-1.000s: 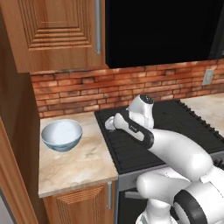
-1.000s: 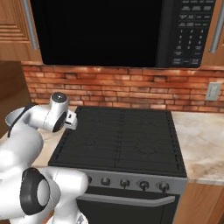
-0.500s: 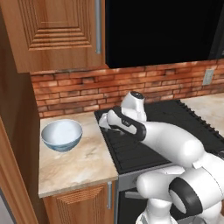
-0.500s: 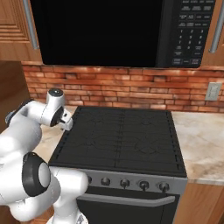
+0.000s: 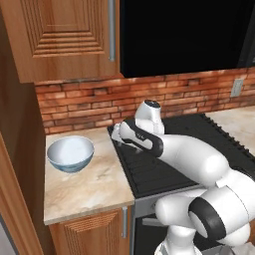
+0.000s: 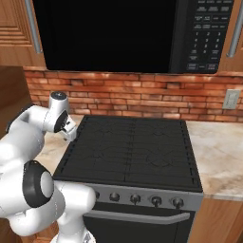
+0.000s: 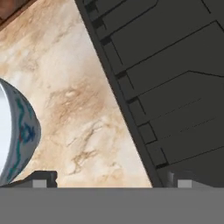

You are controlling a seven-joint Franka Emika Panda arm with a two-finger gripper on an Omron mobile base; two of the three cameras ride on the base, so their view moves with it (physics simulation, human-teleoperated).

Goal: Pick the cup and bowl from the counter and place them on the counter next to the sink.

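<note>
Sitting upright, mouth up, bowl [image 5: 70, 153] on counter [image 5: 92, 187] left of stove [image 5: 154, 167]; tool [image 7: 111, 178] spread, nothing held.

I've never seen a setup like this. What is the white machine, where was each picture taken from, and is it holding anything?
The white machine is a robot arm in a computer-rendered kitchen. Two cameras ride behind it, left and right; a third sits on its hand, looking down. Its end effector hangs open and empty above the seam between the black stove top and the counter. A bowl, white inside with a blue pattern outside, stands on that counter, untouched; its side shows at the hand view's left edge.
</note>
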